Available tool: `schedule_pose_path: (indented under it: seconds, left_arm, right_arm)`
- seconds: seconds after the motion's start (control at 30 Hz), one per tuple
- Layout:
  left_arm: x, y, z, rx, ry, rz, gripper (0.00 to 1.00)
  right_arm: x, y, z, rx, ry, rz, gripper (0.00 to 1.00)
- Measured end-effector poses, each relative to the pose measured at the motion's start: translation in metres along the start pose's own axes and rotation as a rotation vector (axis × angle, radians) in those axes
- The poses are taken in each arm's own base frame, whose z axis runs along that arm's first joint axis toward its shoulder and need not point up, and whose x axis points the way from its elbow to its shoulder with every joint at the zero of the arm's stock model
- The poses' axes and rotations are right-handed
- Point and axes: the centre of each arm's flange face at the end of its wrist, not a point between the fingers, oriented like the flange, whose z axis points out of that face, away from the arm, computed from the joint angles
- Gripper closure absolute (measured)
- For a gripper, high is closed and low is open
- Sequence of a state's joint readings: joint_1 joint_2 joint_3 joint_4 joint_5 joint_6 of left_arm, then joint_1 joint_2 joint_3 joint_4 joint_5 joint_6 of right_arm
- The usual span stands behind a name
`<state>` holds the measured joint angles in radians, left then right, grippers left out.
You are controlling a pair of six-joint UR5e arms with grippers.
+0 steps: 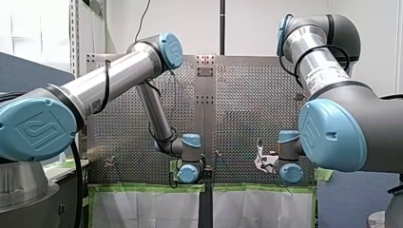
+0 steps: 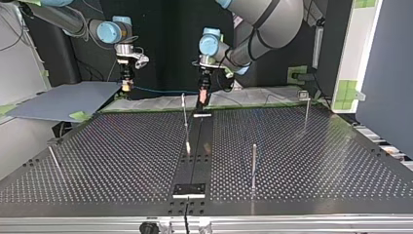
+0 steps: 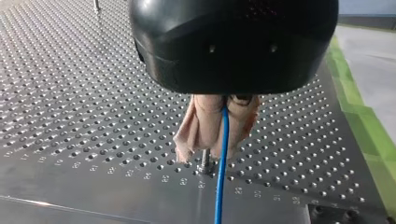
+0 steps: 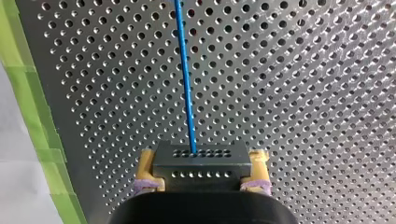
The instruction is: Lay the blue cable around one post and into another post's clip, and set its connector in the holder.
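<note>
The blue cable (image 2: 160,91) hangs taut between my two grippers at the far edge of the perforated table (image 2: 302,161). My left gripper (image 3: 215,149) has its beige pads shut on the cable (image 3: 219,196), just above a thin metal post (image 3: 204,161). My right gripper (image 4: 202,156) is shut with its yellow pads on the black connector (image 4: 201,168), and the cable (image 4: 187,84) runs straight ahead from it. In the top view my left gripper (image 2: 201,100) is near the middle and my right gripper (image 2: 126,87) is at the left.
Thin posts stand on the table: one at centre (image 2: 185,119), one nearer the camera (image 2: 253,165), one at the right (image 2: 306,109), one leaning at the left (image 2: 53,158). A black holder block (image 2: 190,189) sits at the near edge. Green tape (image 3: 369,140) lines the table's border.
</note>
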<state>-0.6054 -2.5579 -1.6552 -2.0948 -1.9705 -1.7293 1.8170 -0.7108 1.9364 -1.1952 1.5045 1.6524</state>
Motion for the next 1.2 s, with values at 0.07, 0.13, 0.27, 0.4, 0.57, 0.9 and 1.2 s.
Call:
schedule_pose_path:
  seconds: [0.07,0.13,0.27,0.4,0.57,0.9,1.2]
  left_arm:
    - [-0.002,0.000,0.003,-0.003,-0.003,-0.003,1.00]
    - [-0.003,0.000,0.006,-0.004,-0.006,-0.005,1.00]
    - [-0.005,0.001,0.011,-0.007,-0.012,-0.006,1.00]
    - [-0.007,0.002,0.015,-0.008,-0.017,-0.016,1.00]
    - [-0.009,0.004,0.020,-0.001,-0.022,-0.038,1.00]
    - [-0.003,0.006,0.025,-0.005,-0.010,-0.033,1.00]
    - [-0.007,0.005,0.034,-0.011,-0.001,-0.031,1.00]
  right_arm:
    - [0.000,0.000,0.000,0.001,0.001,0.000,1.00]
    - [0.000,0.000,0.001,0.002,0.002,0.000,1.00]
    - [0.000,0.000,0.002,0.002,0.006,0.002,1.00]
    - [0.001,0.000,0.005,0.005,0.009,0.005,1.00]
    - [0.002,-0.001,0.008,0.012,0.012,0.007,1.00]
    - [0.005,0.001,0.018,0.014,0.026,0.009,1.00]
    - [0.003,0.006,0.024,0.008,0.026,0.009,1.00]
